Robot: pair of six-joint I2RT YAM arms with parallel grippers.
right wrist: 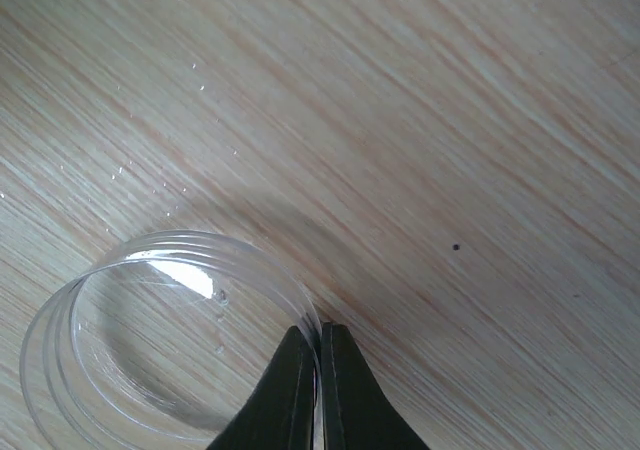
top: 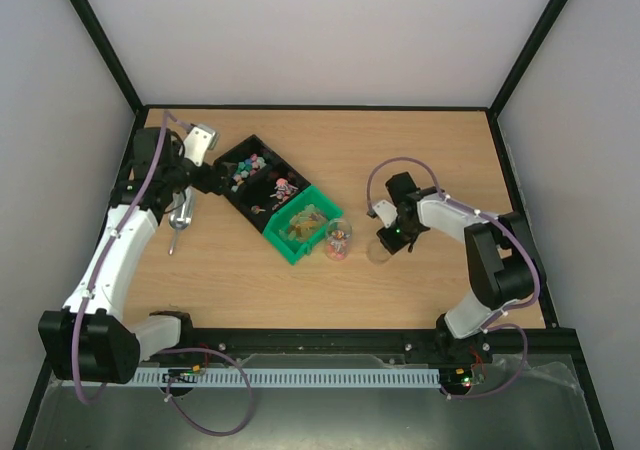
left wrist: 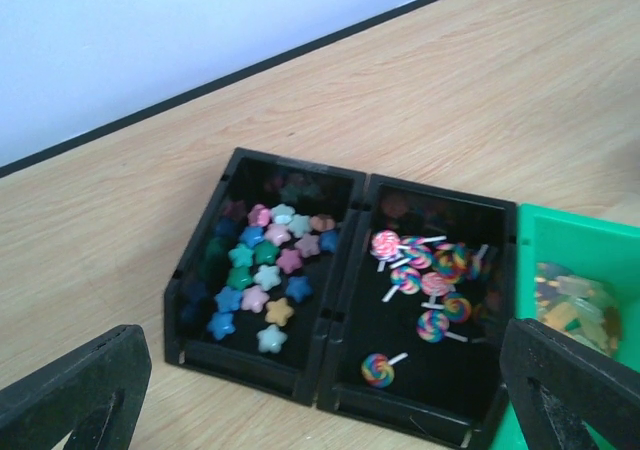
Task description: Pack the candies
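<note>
The candies lie in bins. Star candies (left wrist: 262, 270) fill the left black bin (left wrist: 200, 345), and swirl lollipop candies (left wrist: 425, 275) the right black bin. Yellowish candies (left wrist: 572, 305) sit in the green bin (top: 300, 225). A small clear cup (top: 338, 240) holding a few candies stands beside the green bin. My left gripper (left wrist: 320, 410) is open and empty, hovering at the left side of the black bins. My right gripper (right wrist: 320, 370) is shut on the rim of the clear round lid (right wrist: 150, 340), low over the table, right of the cup.
A metal scoop (top: 180, 218) lies on the table left of the black bins, under my left arm. Black frame rails run along the table's back and sides.
</note>
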